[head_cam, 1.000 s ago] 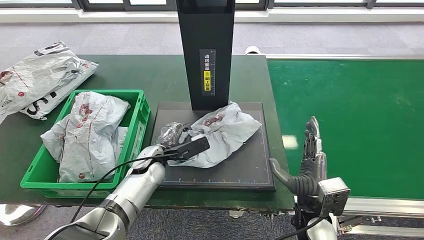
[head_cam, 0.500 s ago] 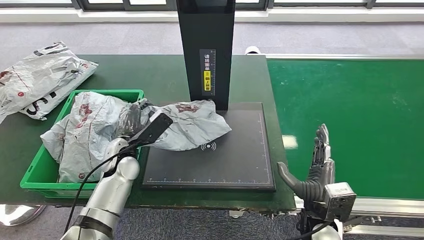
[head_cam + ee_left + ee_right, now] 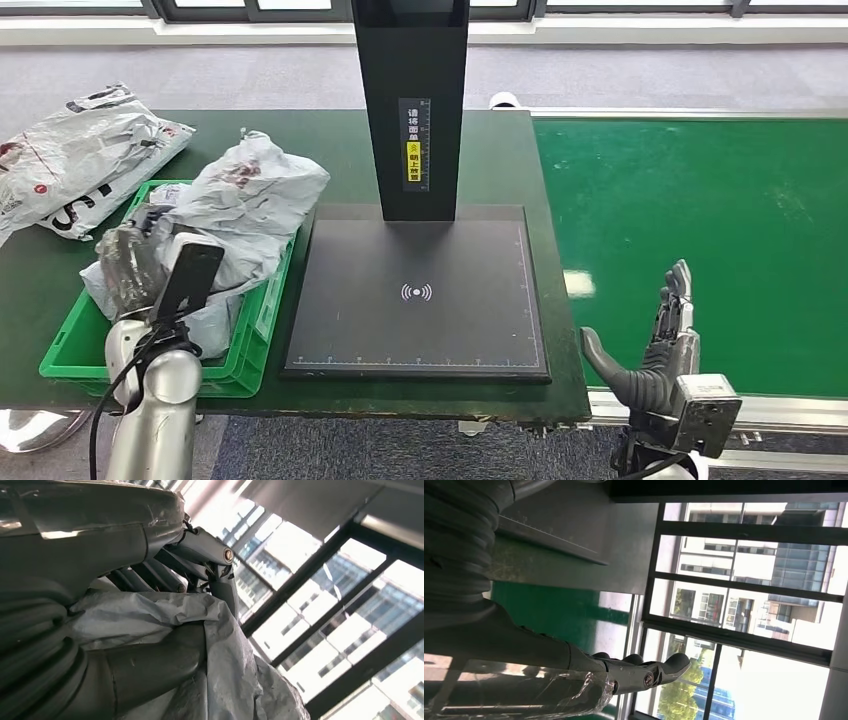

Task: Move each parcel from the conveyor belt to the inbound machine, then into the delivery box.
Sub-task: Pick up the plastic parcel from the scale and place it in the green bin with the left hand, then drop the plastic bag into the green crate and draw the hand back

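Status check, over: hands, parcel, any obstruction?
Left hand grips grey parcel over green crate. Right hand open, empty. Nothing blocking.

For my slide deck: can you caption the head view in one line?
Left hand holds a grey parcel over the green delivery box; the scanner plate lies bare.

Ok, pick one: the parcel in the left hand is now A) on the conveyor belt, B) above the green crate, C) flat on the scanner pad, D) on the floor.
B: the left hand grips the grey parcel over the green crate, and the black scanner pad lies bare.
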`<action>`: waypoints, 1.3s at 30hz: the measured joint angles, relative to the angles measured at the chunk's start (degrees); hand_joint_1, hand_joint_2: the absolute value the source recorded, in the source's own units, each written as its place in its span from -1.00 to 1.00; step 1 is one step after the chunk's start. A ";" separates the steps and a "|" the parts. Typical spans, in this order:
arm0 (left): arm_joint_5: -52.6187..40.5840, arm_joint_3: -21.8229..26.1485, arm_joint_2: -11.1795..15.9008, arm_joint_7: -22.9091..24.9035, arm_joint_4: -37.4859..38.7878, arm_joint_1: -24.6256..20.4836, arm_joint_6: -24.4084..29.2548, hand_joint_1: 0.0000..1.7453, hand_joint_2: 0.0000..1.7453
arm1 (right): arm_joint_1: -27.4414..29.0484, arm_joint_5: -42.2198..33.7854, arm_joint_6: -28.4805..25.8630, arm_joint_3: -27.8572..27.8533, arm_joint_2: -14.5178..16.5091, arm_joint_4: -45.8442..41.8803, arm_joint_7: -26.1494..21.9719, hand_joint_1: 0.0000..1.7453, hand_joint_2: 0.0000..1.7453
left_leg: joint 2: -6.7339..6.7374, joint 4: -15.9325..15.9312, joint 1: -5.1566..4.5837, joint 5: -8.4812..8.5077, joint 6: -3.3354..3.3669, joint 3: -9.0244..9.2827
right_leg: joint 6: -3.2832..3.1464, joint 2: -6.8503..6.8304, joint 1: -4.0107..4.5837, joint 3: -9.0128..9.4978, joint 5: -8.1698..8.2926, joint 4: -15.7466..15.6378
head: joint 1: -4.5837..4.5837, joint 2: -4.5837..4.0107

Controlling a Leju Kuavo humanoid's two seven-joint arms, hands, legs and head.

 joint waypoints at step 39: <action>-24.20 18.15 0.62 10.03 -2.30 -1.49 10.98 1.00 1.00 | -3.61 -0.39 -0.04 -0.02 0.23 1.75 1.62 -1.00 1.00 | -0.02 0.00 0.00 0.01 0.00 0.02 | 0.00 -0.03 -0.01 0.01 0.00 0.00 | 0.00 0.00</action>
